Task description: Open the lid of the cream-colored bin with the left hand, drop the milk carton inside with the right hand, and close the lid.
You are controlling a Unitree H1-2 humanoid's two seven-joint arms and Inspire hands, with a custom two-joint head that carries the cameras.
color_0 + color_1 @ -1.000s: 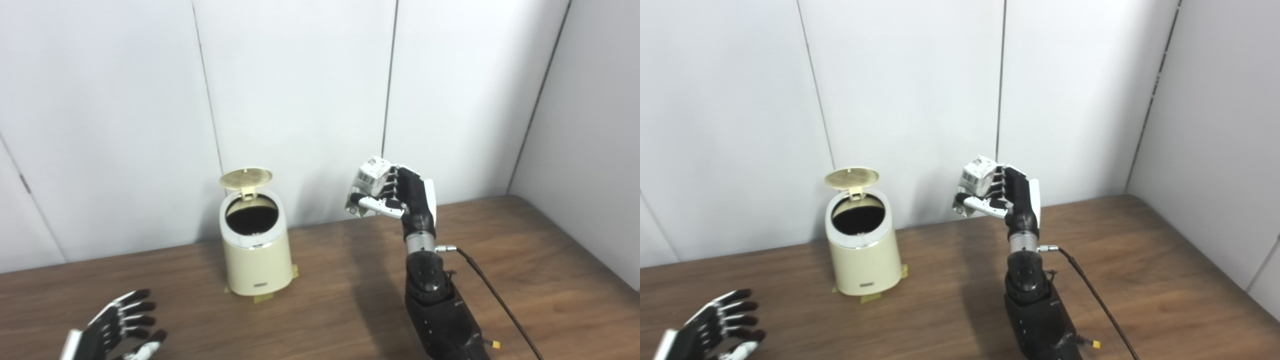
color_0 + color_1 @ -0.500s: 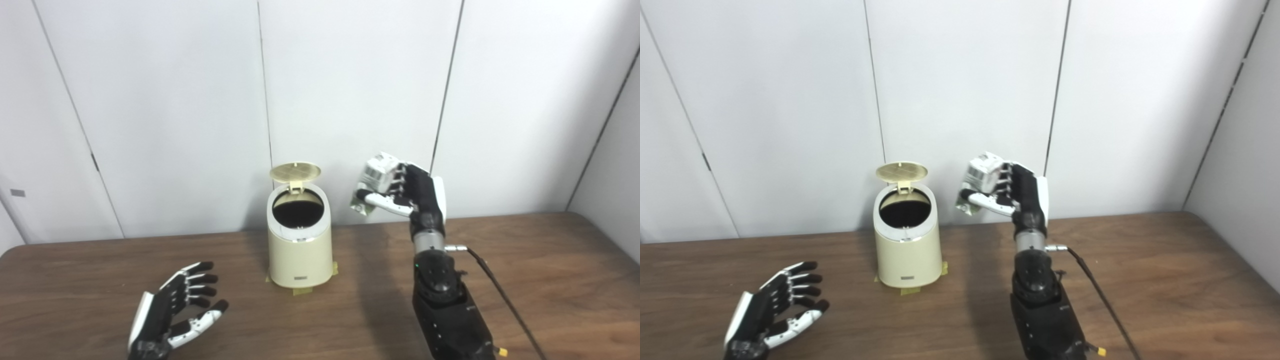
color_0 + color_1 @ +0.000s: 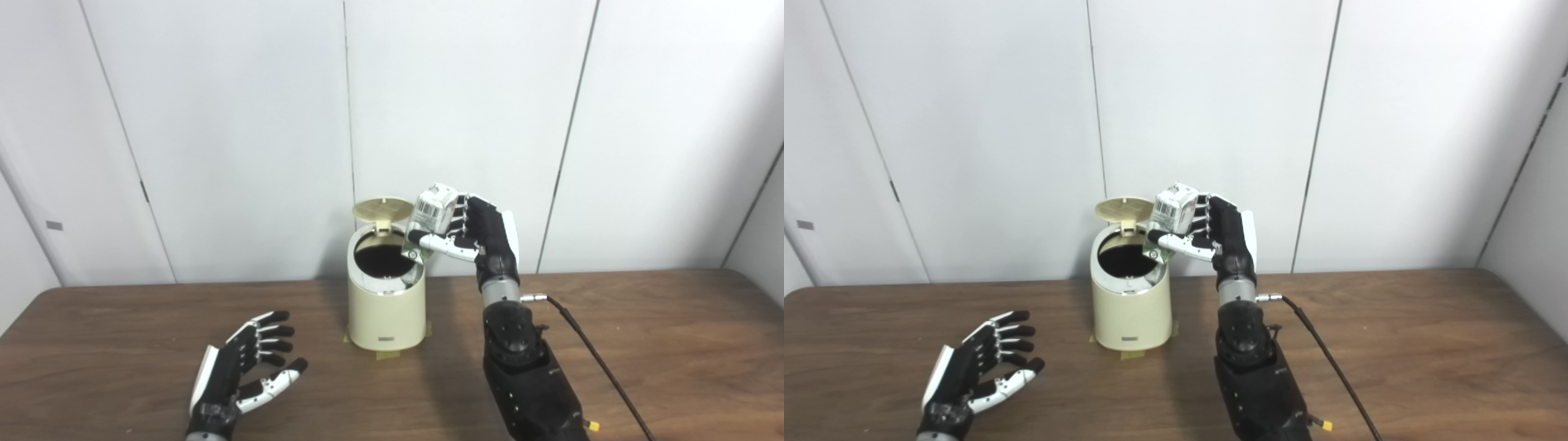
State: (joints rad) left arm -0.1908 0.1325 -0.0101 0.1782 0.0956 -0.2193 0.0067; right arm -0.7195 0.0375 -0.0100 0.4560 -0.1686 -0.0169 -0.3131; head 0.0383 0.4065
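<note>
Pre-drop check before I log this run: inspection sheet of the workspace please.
Surface: brown wooden table, bare where visible.
Job's things: cream bin upright, taped at its base; lid open, tipped back; milk carton held above the bin's right rim.
Clutter: nothing seen.
Hands: right hand shut on the milk carton; left hand open, low over the table left of the bin, holding nothing.
Cables: black cable runs from the right wrist across the table.
Surroundings: white panelled walls.
</note>
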